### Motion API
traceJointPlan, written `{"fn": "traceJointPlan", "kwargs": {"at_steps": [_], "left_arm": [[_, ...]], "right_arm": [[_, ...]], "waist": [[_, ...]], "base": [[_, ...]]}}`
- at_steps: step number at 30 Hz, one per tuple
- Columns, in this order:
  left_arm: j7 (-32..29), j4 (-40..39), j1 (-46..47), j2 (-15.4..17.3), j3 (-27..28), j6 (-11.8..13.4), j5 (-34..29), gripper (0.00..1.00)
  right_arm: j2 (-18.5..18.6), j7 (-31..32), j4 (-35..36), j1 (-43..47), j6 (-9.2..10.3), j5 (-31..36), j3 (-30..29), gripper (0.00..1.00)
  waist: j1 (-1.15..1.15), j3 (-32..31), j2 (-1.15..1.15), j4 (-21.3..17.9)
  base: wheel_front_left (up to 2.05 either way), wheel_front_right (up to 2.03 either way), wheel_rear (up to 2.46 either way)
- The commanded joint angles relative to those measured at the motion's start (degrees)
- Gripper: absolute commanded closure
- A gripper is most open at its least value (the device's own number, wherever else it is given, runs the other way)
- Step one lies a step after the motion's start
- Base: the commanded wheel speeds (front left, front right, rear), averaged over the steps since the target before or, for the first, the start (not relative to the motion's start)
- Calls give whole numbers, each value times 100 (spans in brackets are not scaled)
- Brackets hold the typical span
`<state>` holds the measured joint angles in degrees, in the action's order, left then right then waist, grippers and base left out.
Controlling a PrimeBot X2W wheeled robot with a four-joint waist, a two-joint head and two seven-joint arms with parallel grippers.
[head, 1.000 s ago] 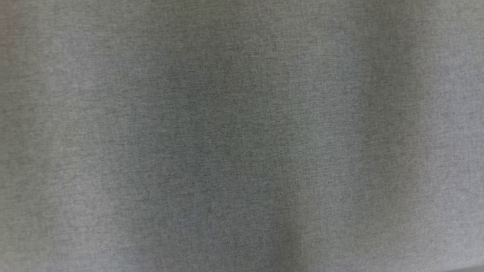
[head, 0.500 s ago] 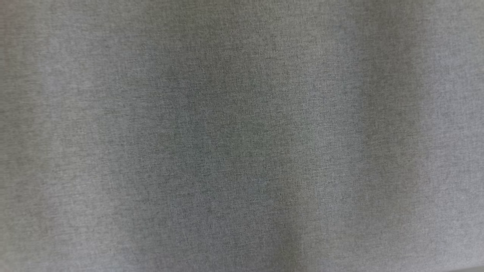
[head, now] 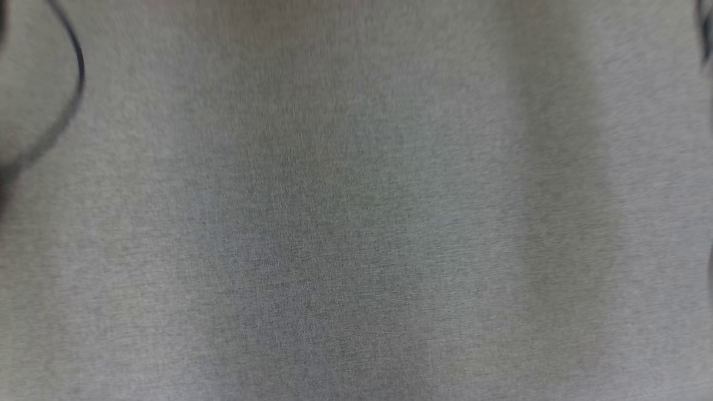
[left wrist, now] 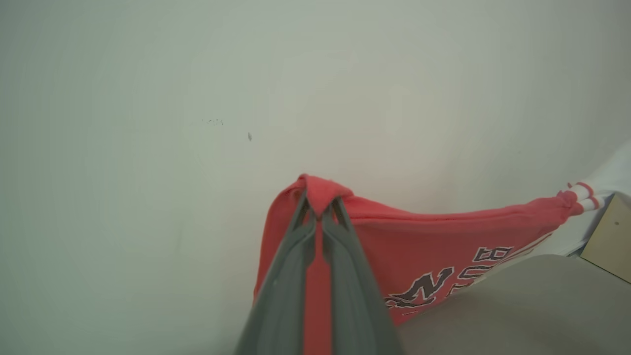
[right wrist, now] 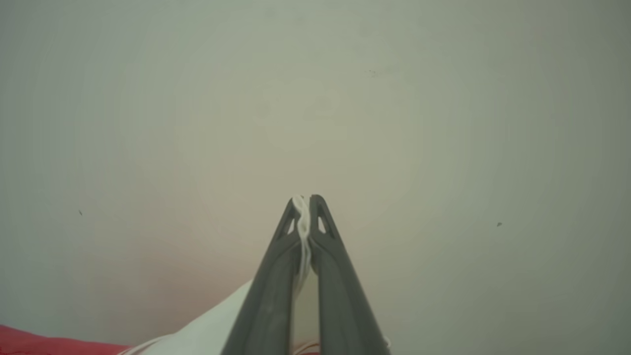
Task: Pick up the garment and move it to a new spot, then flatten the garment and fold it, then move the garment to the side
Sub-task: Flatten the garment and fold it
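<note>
Head view: I see only a blurred grey surface (head: 356,223), with a dark cable (head: 78,67) curving across its far-left part.

Left wrist view: my left gripper (left wrist: 320,202) is pressed together on a bunched fold of the garment (left wrist: 419,241). The red cloth hangs stretched just above the grey surface, its lettering nearest that surface and a striped sleeve at the far end.

Right wrist view: my right gripper (right wrist: 303,204) is pinching white cloth of the garment against a pale wall (right wrist: 443,123).

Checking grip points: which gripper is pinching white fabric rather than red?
The right gripper: white cloth of the garment shows in its jaws, while the left gripper clamps a red fold.
</note>
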<state>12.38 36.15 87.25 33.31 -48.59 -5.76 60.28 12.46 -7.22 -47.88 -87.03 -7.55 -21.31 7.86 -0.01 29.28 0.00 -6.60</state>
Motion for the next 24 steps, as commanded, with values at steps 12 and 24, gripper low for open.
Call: {"fn": "traceJointPlan", "kwargs": {"at_steps": [12, 24], "left_arm": [[280, -2179, -3013, 716, 471, 1133, 485, 100], [284, -3456, -5905, 294, 1347, 1761, -29, 100]], "right_arm": [[107, 802, 3112, 3902, 14, -535, -815, 100], [-810, 1735, 5776, 7385, 15, -250, -1807, 100]], "waist": [[1, -1053, 0, 29], [1, -1410, 0, 169]], "base": [[0, 0, 0], [0, 0, 0]]}}
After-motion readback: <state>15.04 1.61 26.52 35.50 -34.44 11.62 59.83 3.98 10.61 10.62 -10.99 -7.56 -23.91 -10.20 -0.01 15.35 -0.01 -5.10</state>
